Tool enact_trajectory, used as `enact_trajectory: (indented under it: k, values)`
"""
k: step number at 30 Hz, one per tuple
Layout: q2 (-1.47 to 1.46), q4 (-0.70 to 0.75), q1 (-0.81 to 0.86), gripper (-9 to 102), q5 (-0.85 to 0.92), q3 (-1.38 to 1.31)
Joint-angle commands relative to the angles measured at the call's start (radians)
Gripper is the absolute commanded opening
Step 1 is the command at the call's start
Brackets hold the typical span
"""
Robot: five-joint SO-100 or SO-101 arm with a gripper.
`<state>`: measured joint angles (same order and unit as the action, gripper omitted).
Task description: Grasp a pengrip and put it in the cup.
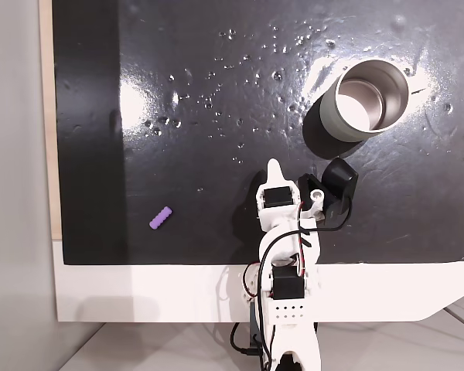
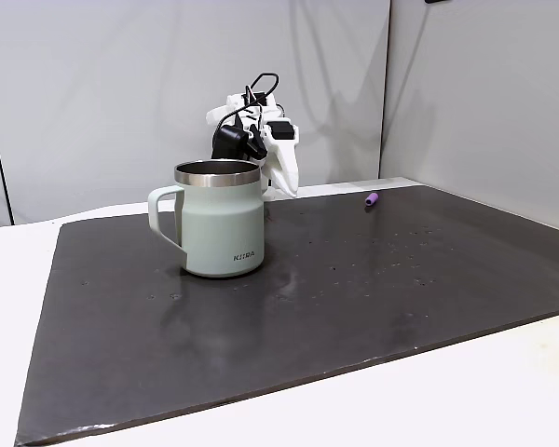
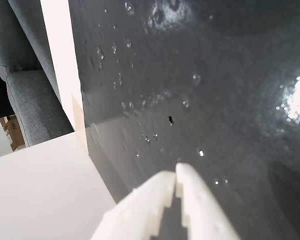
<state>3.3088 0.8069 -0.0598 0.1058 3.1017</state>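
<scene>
White fingertips of the end effector (image 3: 176, 176) sit nearest the wrist camera, pressed together at their tips with nothing between them, above the dark mat (image 3: 215, 100) near its pale border. From above in a fixed view, the pengrip (image 1: 161, 218) lies flat on the mat at about eight o'clock from the picture's centre, tilted on a diagonal, close to the mat's lower edge and well apart from everything else. In the side fixed view the pengrip (image 2: 371, 199) rests on the far part of the mat at roughly two to three o'clock from centre, to the right of the arm. Moving outward, the end effector (image 1: 274, 167) points toward twelve o'clock in the top-down fixed view, near the middle of the mat's lower half, with the pengrip off at its eight o'clock and the cup (image 1: 369, 98) at its two o'clock. That cup stands upright, its shiny inside bare of contents; the side fixed view shows the cup (image 2: 218, 219) with its handle toward nine o'clock and the arm (image 2: 261, 140) behind it. Beneath the mat is the white bench (image 1: 139, 294), where the arm's base (image 1: 290, 332) sits at six o'clock.
</scene>
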Motion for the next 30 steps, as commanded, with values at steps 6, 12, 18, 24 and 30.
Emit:
enact_trajectory:
  k: [6,12,18,24,30]
  values:
    - [0.006,-0.034,-0.078,0,0.118,-0.003]
    - [0.006,-0.032,-0.072,0,0.118,-0.003]
    - [-0.005,0.069,-0.129,0,0.178,-0.147]
    - [-0.328,0.095,-0.183,0,0.175,-0.403]
    - [-0.588,0.207,-0.281,0,0.173,-0.664]
